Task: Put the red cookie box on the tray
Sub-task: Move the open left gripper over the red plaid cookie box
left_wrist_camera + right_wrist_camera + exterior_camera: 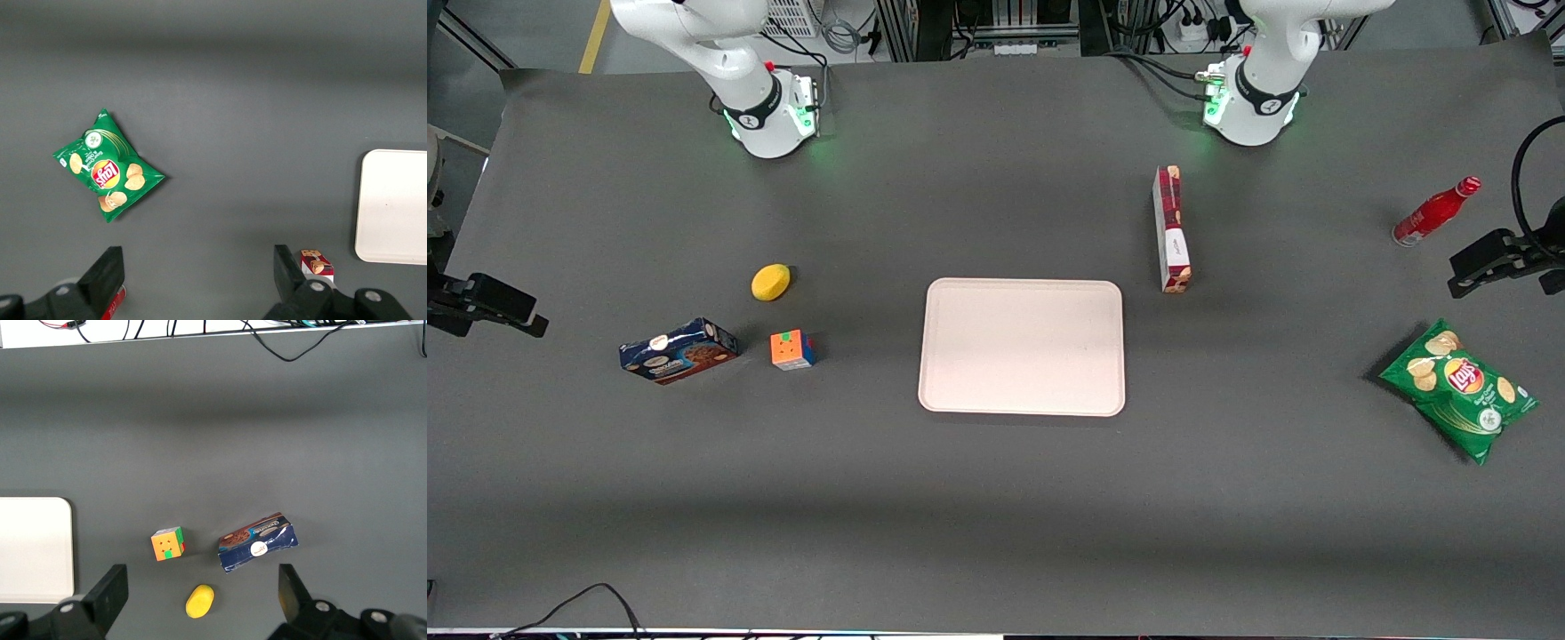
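The red cookie box (1172, 229) is a long dark-red plaid carton standing on its long edge on the grey mat, a short way from the tray (1022, 347) toward the working arm's end and farther from the front camera. The tray is pale cream and has nothing on it. In the left wrist view, one end of the box (316, 261) shows beside a fingertip, and part of the tray (393, 207) shows too. My left gripper (199, 273) is open and empty, high above bare mat between the box and the red bottle. It is at the edge of the front view.
A red bottle (1436, 212) and a green chips bag (1458, 388) lie toward the working arm's end. A dark-blue cookie box (679, 350), a puzzle cube (792, 349) and a yellow lemon (770, 282) lie toward the parked arm's end.
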Robot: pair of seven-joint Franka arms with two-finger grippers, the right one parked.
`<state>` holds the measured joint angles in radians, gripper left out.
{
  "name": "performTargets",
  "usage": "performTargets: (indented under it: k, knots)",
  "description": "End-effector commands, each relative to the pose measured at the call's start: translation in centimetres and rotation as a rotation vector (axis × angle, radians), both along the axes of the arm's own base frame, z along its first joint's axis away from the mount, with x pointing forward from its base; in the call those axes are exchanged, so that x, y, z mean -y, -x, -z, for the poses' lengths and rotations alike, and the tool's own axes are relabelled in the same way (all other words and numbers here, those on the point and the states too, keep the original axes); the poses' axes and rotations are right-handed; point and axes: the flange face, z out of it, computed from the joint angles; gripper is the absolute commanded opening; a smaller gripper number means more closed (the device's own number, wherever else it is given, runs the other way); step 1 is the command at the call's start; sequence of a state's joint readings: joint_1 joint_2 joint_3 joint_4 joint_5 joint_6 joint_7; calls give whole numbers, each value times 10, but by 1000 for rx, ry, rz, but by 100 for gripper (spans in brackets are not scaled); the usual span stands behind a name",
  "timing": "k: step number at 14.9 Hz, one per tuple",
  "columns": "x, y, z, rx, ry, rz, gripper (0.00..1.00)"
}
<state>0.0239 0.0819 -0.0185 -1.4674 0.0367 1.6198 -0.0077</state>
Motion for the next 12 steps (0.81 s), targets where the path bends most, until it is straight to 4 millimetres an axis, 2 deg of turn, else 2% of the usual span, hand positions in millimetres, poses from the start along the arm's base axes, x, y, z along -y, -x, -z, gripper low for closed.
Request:
performTargets:
  k: [1, 4, 6, 7, 10, 12]
  knots:
    - [3, 2, -2, -12, 9, 7, 100]
    - [6, 2, 0, -18, 3, 12, 100]
    - [35, 9, 14, -110, 1, 63, 100]
    - [40, 13, 21, -154, -1, 59, 100]
    - [53, 10, 52, -240, 12, 94, 100]
    - [70, 13, 87, -309, 13, 121, 100]
